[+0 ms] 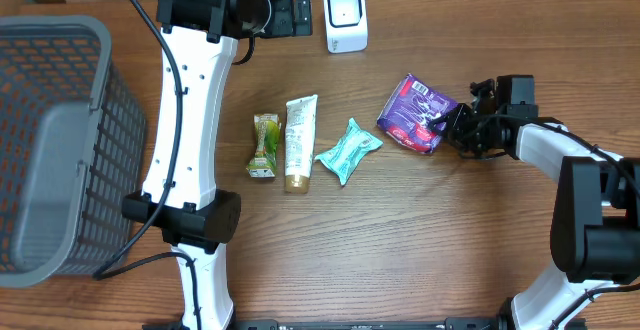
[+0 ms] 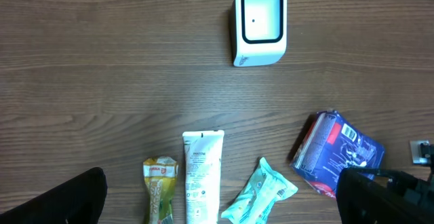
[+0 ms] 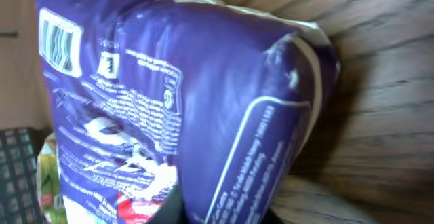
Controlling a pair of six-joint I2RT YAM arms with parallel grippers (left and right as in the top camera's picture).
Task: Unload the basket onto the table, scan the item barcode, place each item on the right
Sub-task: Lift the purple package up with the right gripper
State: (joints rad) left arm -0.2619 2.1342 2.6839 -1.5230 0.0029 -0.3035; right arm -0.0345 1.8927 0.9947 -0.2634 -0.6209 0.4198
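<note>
Packet, purple glossy plastic [image 1: 412, 115], at fingertips of right hand [image 1: 452, 127]; whether clamped, cannot tell. Barcode [image 3: 57, 37] on far corner: judged best kept uncovered, gripped by the edge, tilted toward white box scanner [image 1: 345, 17] farther across wooden worktop [image 1: 450, 250].

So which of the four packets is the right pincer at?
The purple pack, rightmost in the row; the right pincer is at its right edge. The green sachet, cream tube and teal pack lie further left.
</note>
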